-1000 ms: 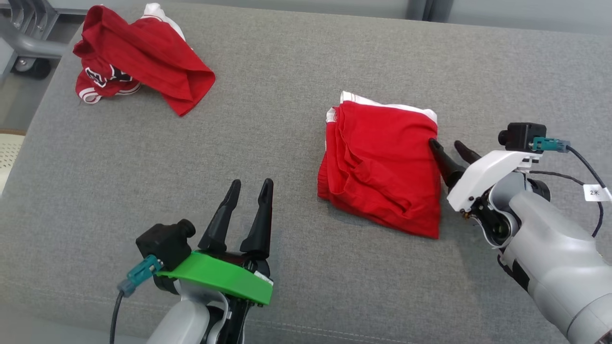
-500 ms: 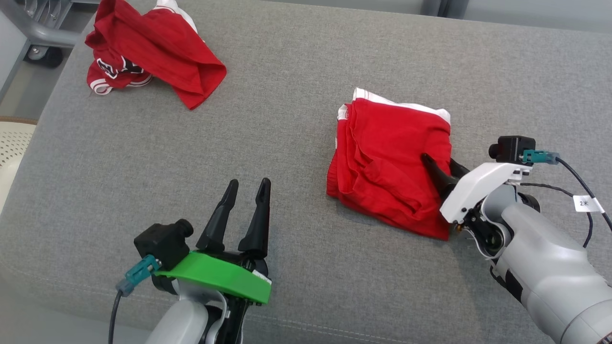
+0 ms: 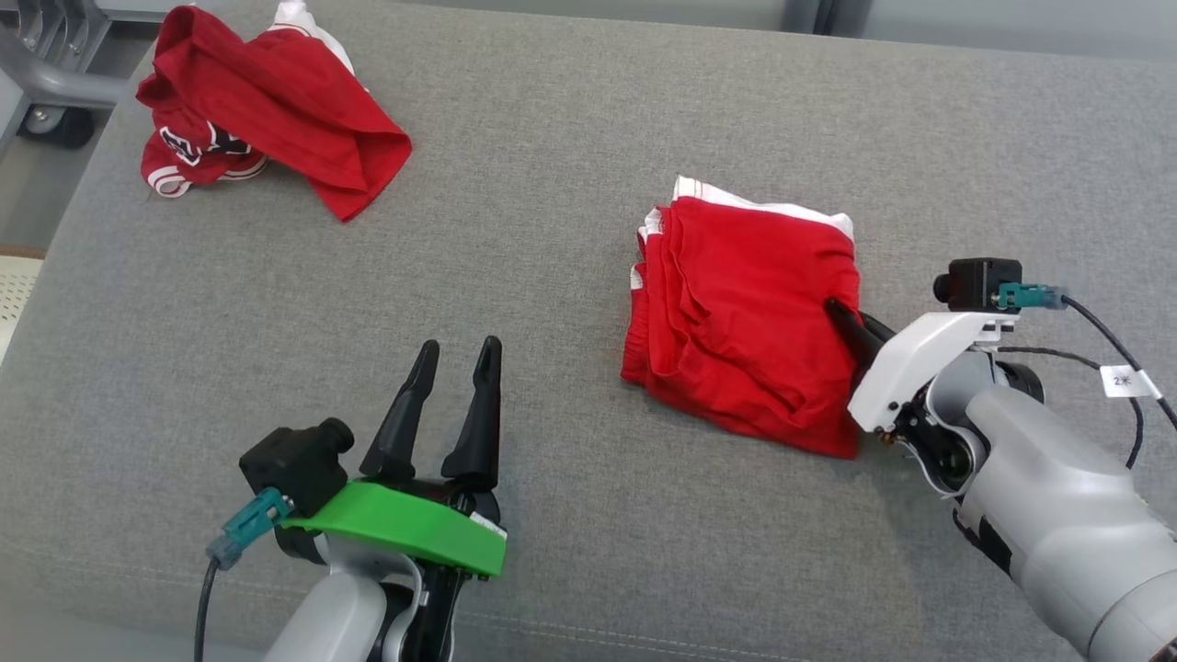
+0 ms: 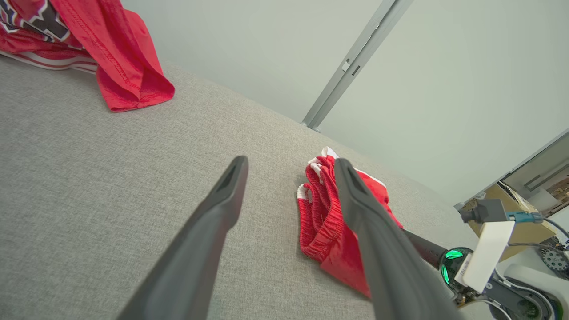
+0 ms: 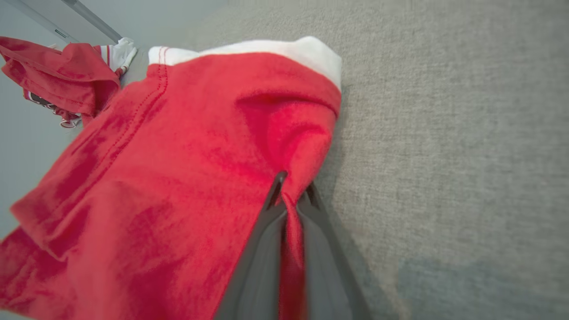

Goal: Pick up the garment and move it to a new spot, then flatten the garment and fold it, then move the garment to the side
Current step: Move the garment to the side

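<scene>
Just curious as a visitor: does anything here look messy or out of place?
The red garment at the far left corner lies in a crumpled heap. The folded garment, pinched by the right gripper, looks tidy.

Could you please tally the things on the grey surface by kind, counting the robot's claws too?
Red garments: 2 (folded garment, crumpled garment)
Claws: 2 (left claw, open; right claw, shut on the folded garment's edge)
Total: 4
</scene>
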